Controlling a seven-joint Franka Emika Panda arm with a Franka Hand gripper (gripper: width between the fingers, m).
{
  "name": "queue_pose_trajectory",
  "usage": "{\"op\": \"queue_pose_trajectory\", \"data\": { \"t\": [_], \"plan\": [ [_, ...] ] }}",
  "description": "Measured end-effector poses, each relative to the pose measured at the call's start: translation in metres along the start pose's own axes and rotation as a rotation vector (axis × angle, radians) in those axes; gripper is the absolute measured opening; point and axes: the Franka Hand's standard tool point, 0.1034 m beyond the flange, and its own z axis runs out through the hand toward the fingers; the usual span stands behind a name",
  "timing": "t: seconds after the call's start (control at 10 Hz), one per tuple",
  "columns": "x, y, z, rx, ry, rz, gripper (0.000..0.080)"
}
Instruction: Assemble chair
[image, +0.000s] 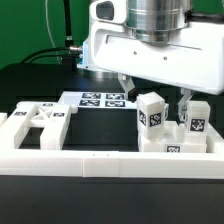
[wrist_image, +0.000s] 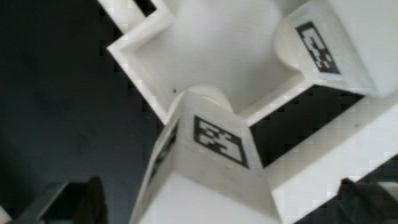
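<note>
**Desk:** While the Panda arm hangs over the parts, how does the gripper (image: 154, 95) stand?

**Photographer:** Spread wide. The fingers (image: 185, 101) hold nothing. An upright square leg (image: 150, 112) stands in the gap between them, with clear space on either side in the wrist view, where its tagged face (wrist_image: 215, 145) fills the middle of the frame. I see no contact.

**Desk:** And the count, biggest piece first?

**Photographer:** There is one flat slotted panel (image: 35, 122), lying well off to the exterior view's left of the fingers. There are two upright legs: the one between the fingers, and a second leg (image: 197, 120) just outside the finger on the exterior view's right. One low block (image: 172, 148) sits under the fingers at the foot of both legs, touching them as far as I can tell. Each leg and the block shows a black-and-white tag.

**Desk:** The setting?

**Photographer:** The table (image: 100, 125) is black. A long white border rail (image: 90, 162) runs along it nearer the camera than the fingers. The marker board (image: 100, 98) lies flat beyond the finger on the exterior view's left. A green backdrop (image: 30, 30) is behind the arm.
</note>
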Motion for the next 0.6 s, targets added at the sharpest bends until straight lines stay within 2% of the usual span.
{"op": "queue_pose_trajectory", "data": {
  "t": [0.6],
  "plan": [
    [0.0024,0.0053,-0.0029,0.005,0.026,-0.544,0.0649]
  ]
}}
